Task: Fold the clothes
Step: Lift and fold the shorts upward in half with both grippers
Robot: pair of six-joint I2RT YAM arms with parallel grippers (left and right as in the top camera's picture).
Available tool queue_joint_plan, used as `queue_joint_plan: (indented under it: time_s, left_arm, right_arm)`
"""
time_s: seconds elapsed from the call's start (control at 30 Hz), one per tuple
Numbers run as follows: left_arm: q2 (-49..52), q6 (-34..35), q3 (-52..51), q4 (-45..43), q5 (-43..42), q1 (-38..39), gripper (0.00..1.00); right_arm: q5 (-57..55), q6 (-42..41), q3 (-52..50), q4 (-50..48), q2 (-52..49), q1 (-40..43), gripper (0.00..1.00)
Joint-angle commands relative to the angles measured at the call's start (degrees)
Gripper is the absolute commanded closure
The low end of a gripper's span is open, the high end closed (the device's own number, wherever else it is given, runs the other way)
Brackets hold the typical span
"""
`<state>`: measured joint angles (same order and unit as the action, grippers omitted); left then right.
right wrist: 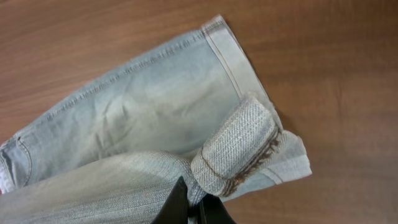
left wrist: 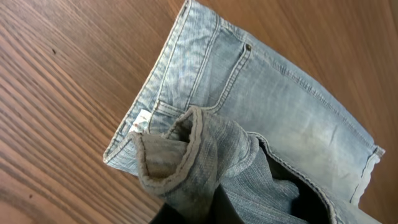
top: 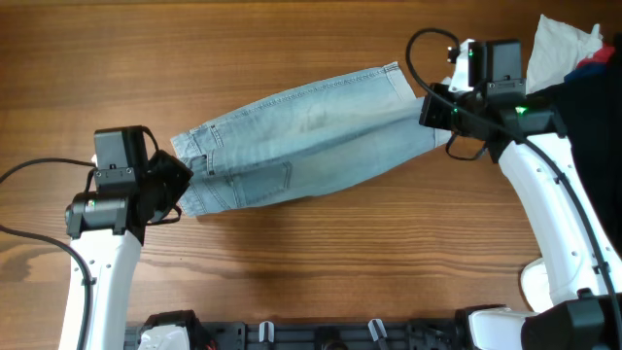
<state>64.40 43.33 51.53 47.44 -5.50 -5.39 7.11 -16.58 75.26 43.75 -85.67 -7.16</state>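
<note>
The light blue denim shorts [top: 301, 141] lie across the middle of the table, waistband to the left, leg hems to the right, one leg laid over the other. My left gripper [top: 183, 173] is shut on the bunched waistband [left wrist: 186, 155] and holds it a little raised. My right gripper [top: 437, 115] is shut on the curled hem of the upper leg [right wrist: 239, 146], above the lower leg's flat hem [right wrist: 230, 53]. A stitched pocket shows in the left wrist view [left wrist: 205, 68].
A pile of white, dark and red garments [top: 573, 58] sits at the back right corner, behind the right arm. Bare wooden tabletop [top: 321, 262] lies in front of the shorts. The arm bases stand along the near edge.
</note>
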Motion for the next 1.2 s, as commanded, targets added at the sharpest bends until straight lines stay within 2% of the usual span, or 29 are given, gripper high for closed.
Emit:
queue_joint_plan:
  time_s: [0.0,0.17,0.33,0.67,0.83,0.87,0.9,0.93,0.97,1.0,1.03,1.17]
  left_arm:
    - [-0.2,-0.9,0.9,-1.0,7.1,-1.6,0.96]
    - [0.7,-0.9,0.9,-2.4,8.9,-1.6,0.96]
    - [6.2,-0.9,0.9,-4.3,9.7,-1.6,0.96]
    - [16.4,-0.9,0.9,-16.3,9.7,-1.6,0.96]
    - [18.3,-0.9,0.9,-18.6,9.7,-1.6,0.96]
    - [18.8,-0.9,0.9,-19.0,9.7,-1.6,0.96]
    - [19.2,-0.9,0.9,-19.7,9.7,-1.5,0.87]
    - [19.6,-0.9,0.9,-20.5,9.7,-1.5,0.73]
    - [19.9,-0.9,0.9,-21.3,9.7,-1.6,0.51]
    - [19.9,-0.9,0.9,-21.9,9.7,-1.6,0.37]
    - [19.9,-0.9,0.9,-22.4,9.7,-1.6,0.25]
    - [19.9,-0.9,0.9,-21.0,9.7,-1.6,0.19]
  right_arm:
    - [-5.8,1.5,2.0,-1.9,-2.8,-0.4,0.96]
    - [-5.8,1.6,2.0,-4.1,-7.6,-0.5,0.96]
    - [-5.6,1.5,2.0,-8.7,-10.6,-0.5,0.96]
    - [-4.6,1.4,2.0,-17.2,-16.9,-1.7,0.96]
    - [-2.5,0.9,2.0,-21.5,-18.8,-1.7,0.95]
    - [-2.5,0.2,2.0,-22.2,-19.3,-1.7,0.92]
    - [-2.3,-0.2,2.0,-23.0,-19.8,-1.7,0.81]
    - [-1.7,-0.2,2.0,-23.7,-20.2,-1.7,0.56]
    - [-1.3,-0.2,2.0,-24.4,-20.6,-1.7,0.25]
    - [-1.0,-0.1,2.0,-24.9,-20.9,-1.7,0.05]
    - [-1.0,-0.1,2.0,-24.9,-20.9,-1.7,0.0]
    - [-1.5,0.0,2.0,-22.3,-20.9,-1.6,0.0]
